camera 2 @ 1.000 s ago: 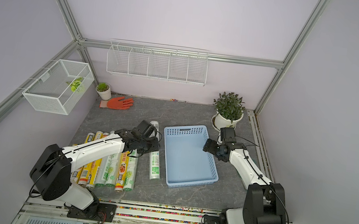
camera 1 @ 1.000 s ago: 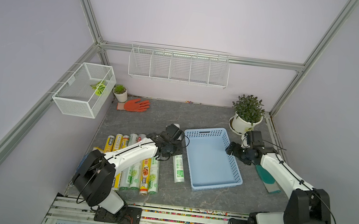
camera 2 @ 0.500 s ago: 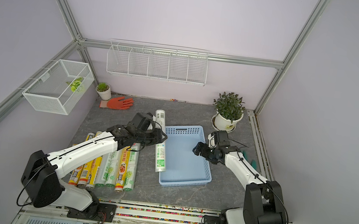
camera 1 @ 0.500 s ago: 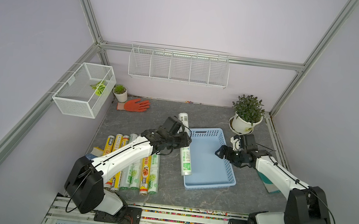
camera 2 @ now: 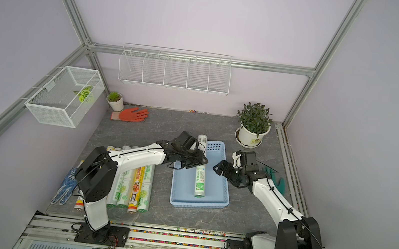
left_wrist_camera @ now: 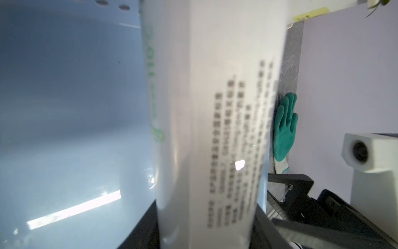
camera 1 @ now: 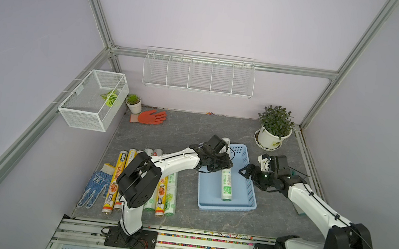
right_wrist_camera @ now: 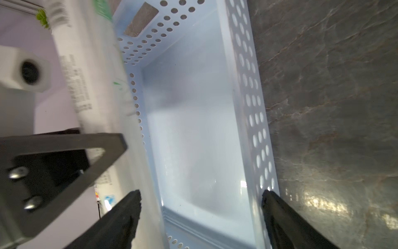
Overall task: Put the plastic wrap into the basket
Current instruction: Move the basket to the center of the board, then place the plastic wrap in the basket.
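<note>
White plastic with green print: one roll of plastic wrap (camera 1: 226,183) hung lengthwise over the pale-blue basket (camera 1: 251,189), clenched near its middle by the left claw (camera 1: 220,166). Its near end sat low inside the basket and its far end poked above the far rim; whether it touched the basket's floor could not be told. The basket stood just right of the middle of the grey surface (camera 1: 191,134). The right claw (camera 1: 246,171) hovered at the basket's right wall, fingers spread and holding nothing.

To finish cleanly, the arm would likely need to draw the roll toward the front edge until its far end cleared the rim. It should then be levelled parallel to the long walls and set close to one of them, leaving room for the others. Letting go only once the roll lay flat looked safest, since a tilted drop could send it over the rim.

The count:
- One roll in the claw.
- At least six loose rolls (camera 1: 170,194) in a row near the front left corner, three yellow and three green-printed; the arm hid part of the row.
- One basket.
- Three gloves: an orange glove (camera 1: 151,117) near the back left corner, a blue glove (camera 1: 94,187) by the left edge, and a green glove (camera 2: 276,181) by the right edge.
- Two potted plants: a small plant (camera 1: 133,102) and a large plant (camera 1: 274,126), at the back corners.
</note>
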Robot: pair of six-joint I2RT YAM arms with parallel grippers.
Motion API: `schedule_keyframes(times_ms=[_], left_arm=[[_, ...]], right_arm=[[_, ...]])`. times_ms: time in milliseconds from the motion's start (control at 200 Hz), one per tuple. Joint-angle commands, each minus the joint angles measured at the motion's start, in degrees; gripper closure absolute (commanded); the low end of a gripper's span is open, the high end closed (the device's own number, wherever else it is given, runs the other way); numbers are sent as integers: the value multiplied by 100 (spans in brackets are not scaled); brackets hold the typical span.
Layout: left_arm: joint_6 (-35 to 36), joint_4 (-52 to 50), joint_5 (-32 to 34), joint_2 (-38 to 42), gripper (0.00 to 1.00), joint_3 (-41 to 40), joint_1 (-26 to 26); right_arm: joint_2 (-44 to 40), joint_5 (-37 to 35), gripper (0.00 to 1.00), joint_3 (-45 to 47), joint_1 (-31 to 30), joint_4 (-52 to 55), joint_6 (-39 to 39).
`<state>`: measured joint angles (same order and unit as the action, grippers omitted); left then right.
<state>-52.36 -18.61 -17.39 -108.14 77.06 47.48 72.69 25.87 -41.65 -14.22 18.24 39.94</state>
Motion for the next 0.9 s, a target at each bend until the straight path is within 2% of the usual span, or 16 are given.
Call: schedule_keyframes(times_ms=[0, 325, 535, 760, 895], left_arm=[[-226, 658, -428, -229, 82, 335, 94], [-407, 895, -765, -892, 80, 618, 239], [-588, 1120, -892, -1129, 72, 597, 266], [-756, 1422, -1105, -1368, 60, 555, 279], [-780, 1469, -1183, -1436, 55, 561, 279]], right_arm=[[-134, 102, 7, 163, -16, -227, 294], [-149, -394, 7, 340, -19, -345, 654], [-157, -457, 7, 421, -21, -442, 754], [-246, -1005, 6, 375, -11, -11, 593], [-208, -1018, 6, 355, -11, 52, 493]])
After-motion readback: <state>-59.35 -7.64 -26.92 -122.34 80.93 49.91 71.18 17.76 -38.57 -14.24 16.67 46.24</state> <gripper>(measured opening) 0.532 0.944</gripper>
